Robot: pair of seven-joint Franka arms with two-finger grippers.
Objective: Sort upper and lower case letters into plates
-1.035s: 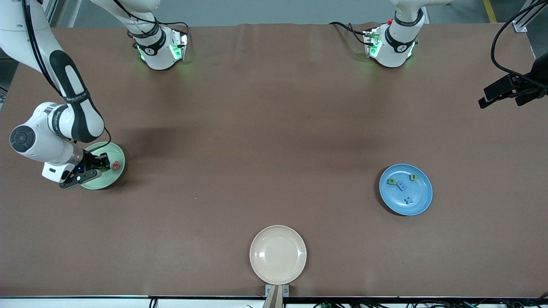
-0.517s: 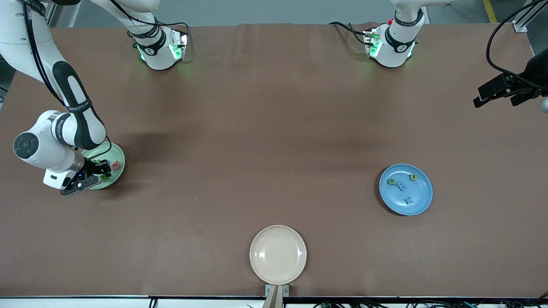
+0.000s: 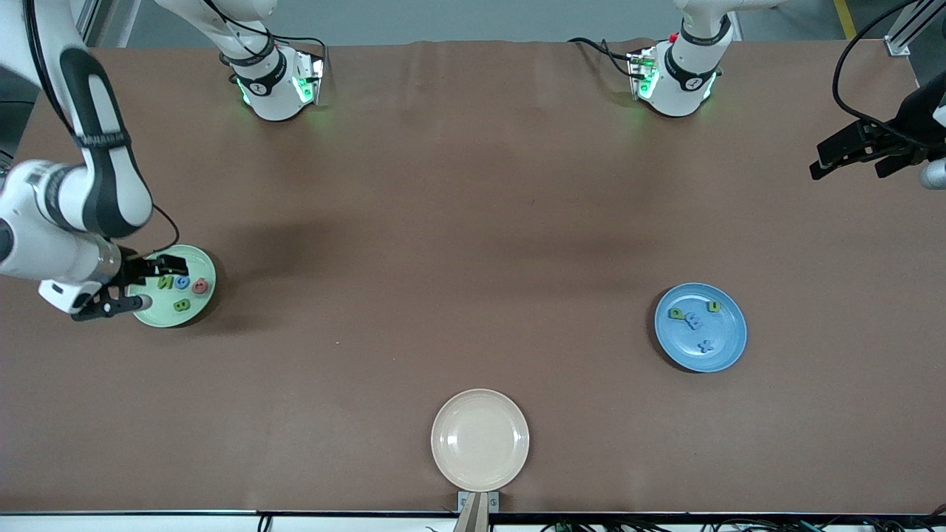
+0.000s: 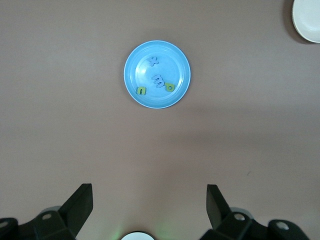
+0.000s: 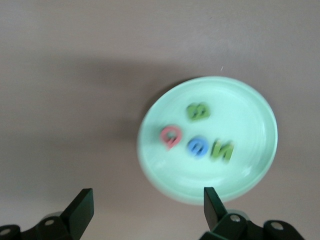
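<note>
Up front, the green plate (image 3: 175, 287) sits toward the right arm's end of the table with four letters on it: a green N (image 3: 165, 281), a blue letter (image 3: 182, 281), a red letter (image 3: 199, 285) and a green B (image 3: 181, 304). The right gripper (image 3: 143, 284) hangs over that plate's edge, fingers spread, nothing in them. The blue plate (image 3: 700, 326) lies toward the left arm's end, carrying two green letters (image 3: 676, 313) and two blue ones (image 3: 695, 320). A cream plate (image 3: 480, 440) sits nearest the camera. The left gripper (image 3: 850, 155) waits up over the table's end.

From the left wrist, the left gripper's fingers (image 4: 80, 205) stand wide apart and empty, the blue plate (image 4: 157, 74) well off below.

From the right wrist, open fingers (image 5: 82, 207) frame the green plate (image 5: 207, 137) with its four letters.
</note>
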